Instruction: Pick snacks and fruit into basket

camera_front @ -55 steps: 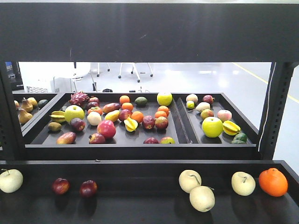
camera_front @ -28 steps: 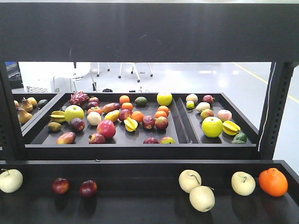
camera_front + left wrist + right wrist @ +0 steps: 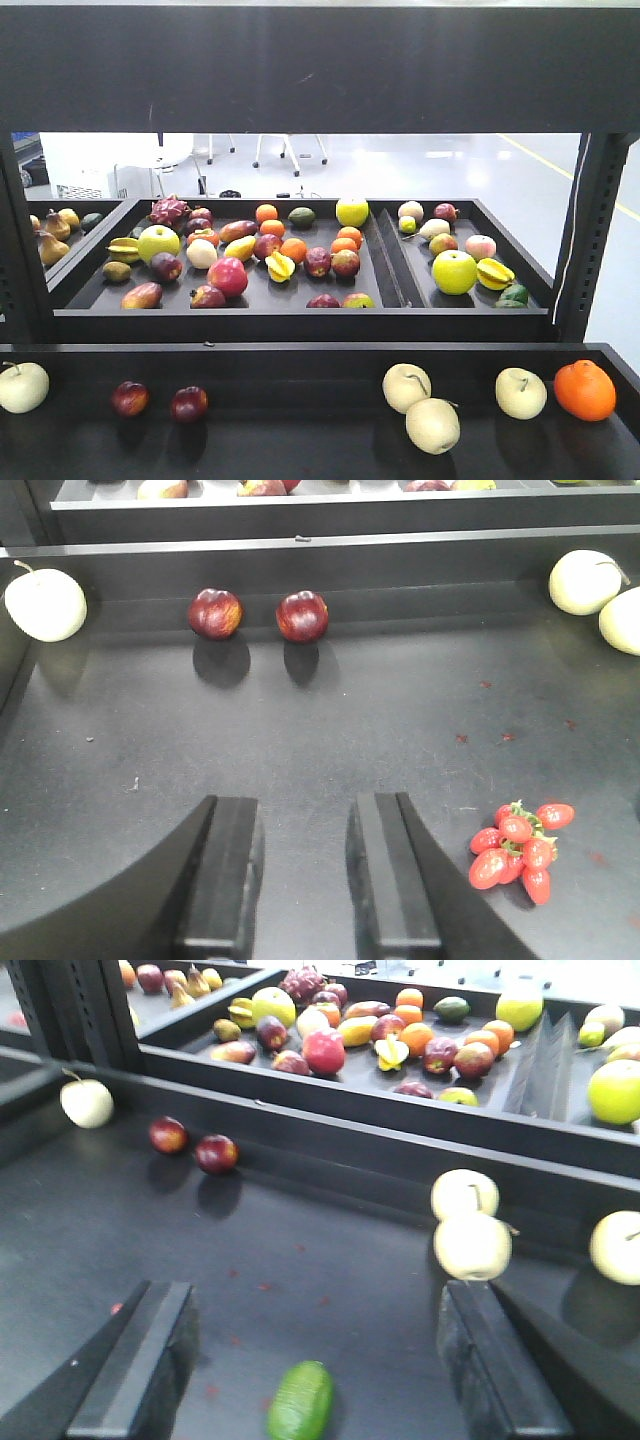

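I see my left gripper spread above the black shelf floor, a red cherry-tomato cluster just beside; my right gripper, spread wide, frames a green oval fruit

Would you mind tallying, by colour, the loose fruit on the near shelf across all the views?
Pale yellow fruit: 4
Dark red fruit: 2
Orange fruit: 1
Green fruit: 1
Red tomato cluster: 1
Total: 9
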Controlling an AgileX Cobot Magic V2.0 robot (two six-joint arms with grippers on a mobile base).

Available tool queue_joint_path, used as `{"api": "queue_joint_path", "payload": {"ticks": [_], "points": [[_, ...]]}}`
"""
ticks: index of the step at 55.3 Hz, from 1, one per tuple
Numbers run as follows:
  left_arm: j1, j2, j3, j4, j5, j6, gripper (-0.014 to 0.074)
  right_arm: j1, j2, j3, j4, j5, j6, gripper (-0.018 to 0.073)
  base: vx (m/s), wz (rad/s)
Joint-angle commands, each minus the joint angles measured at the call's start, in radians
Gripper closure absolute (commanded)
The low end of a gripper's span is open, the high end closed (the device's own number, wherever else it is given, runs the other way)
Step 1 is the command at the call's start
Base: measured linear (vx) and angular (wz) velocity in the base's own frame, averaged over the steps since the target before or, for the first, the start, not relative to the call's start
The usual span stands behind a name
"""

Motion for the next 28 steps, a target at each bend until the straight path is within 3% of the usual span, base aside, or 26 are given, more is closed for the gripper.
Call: {"api": "queue_joint_path", "payload": {"ticks": [1, 8, 20, 28], "points": [[0.002, -0.007, -0.030, -0.007, -0.080, -0.009, 0.0268, -0.006, 0.000, -0.029, 0.053, -0.074, -0.004, 0.0013, 0.00, 0.00], [0.002, -0.007, -0.030, -0.007, -0.076, -0.009, 0.0268, -0.006, 0.017, -0.029, 0.059, -0.100, -0.004, 0.0043, 0.00, 0.00], [0.002, -0.007, -0.030, -0.007, -0.018, -0.009, 0.0268, -0.006, 0.115, -0.029, 0.070, -0.160, -0.004, 0.0190, 0.00, 0.00], [0.002, 0.008, -0.031, -0.007, 0.007, -0.009, 0.0227, -0.006, 0.187, -0.029, 0.084, -0.159, -0.004, 0.0195, 0.00, 0.00]]}}
